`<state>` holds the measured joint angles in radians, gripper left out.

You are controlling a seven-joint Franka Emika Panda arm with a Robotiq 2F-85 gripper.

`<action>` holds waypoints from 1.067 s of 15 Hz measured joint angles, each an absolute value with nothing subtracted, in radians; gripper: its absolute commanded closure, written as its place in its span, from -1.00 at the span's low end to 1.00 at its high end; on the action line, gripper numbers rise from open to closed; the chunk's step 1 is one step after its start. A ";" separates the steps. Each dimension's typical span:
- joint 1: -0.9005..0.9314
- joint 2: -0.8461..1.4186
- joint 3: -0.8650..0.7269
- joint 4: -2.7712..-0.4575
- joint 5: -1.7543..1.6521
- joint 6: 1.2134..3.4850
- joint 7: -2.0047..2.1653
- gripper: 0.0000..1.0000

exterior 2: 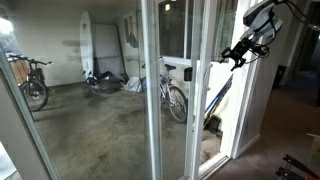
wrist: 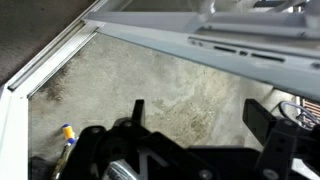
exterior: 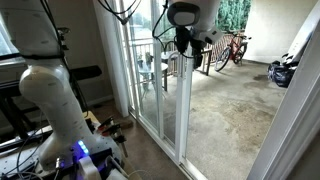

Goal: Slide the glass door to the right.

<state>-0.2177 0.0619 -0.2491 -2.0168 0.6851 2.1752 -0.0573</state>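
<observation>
The glass door is a tall clear panel in a narrow white frame; its free upright edge (exterior: 185, 110) borders an open gap onto a concrete patio. It also shows in an exterior view (exterior 2: 200, 110). My gripper (exterior: 186, 44) is high up near that edge, and in an exterior view (exterior 2: 238, 57) it sits just beside the frame. In the wrist view my gripper (wrist: 200, 112) is open, with two black fingers apart and only concrete floor between them. A white frame bar (wrist: 200, 35) crosses above the fingers.
Bicycles (exterior: 232, 47) and a dark bundle (exterior: 283, 72) stand on the patio. Through the glass are a bicycle (exterior 2: 175, 95), another bike (exterior 2: 35, 82) and a surfboard (exterior 2: 87, 40). The floor track (wrist: 50, 60) runs at the left. The robot base (exterior: 60, 110) stands indoors.
</observation>
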 measured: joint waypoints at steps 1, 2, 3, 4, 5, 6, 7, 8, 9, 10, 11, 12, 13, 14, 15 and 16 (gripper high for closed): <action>-0.248 0.080 -0.271 -2.015 0.685 2.172 -0.071 -1.00; -0.271 0.099 -0.284 -2.014 0.685 2.169 -0.084 -1.00; -0.287 0.115 -0.289 -2.015 0.685 2.167 -0.093 -1.00; -0.294 0.127 -0.290 -2.017 0.685 2.164 -0.096 -1.00; -0.294 0.132 -0.286 -2.023 0.685 2.164 -0.097 -1.00; -0.292 0.131 -0.278 -2.034 0.682 2.164 -0.101 -1.00; -0.287 0.129 -0.271 -2.044 0.679 2.164 -0.105 -1.00; -0.281 0.123 -0.264 -2.056 0.677 2.164 -0.112 -1.00; -0.275 0.116 -0.255 -2.068 0.675 2.165 -0.116 -1.00; -0.269 0.106 -0.248 -2.079 0.672 2.165 -0.116 -1.00; -0.262 0.096 -0.241 -2.090 0.668 2.165 -0.116 -1.00; -0.255 0.085 -0.236 -2.102 0.664 2.165 -0.116 -1.00; -0.250 0.071 -0.231 -2.115 0.659 2.164 -0.116 -1.00; -0.244 0.052 -0.226 -2.131 0.656 2.164 -0.120 -1.00; -0.241 0.032 -0.222 -2.148 0.655 2.164 -0.128 -1.00; -0.236 0.008 -0.219 -2.167 0.655 2.164 -0.138 -1.00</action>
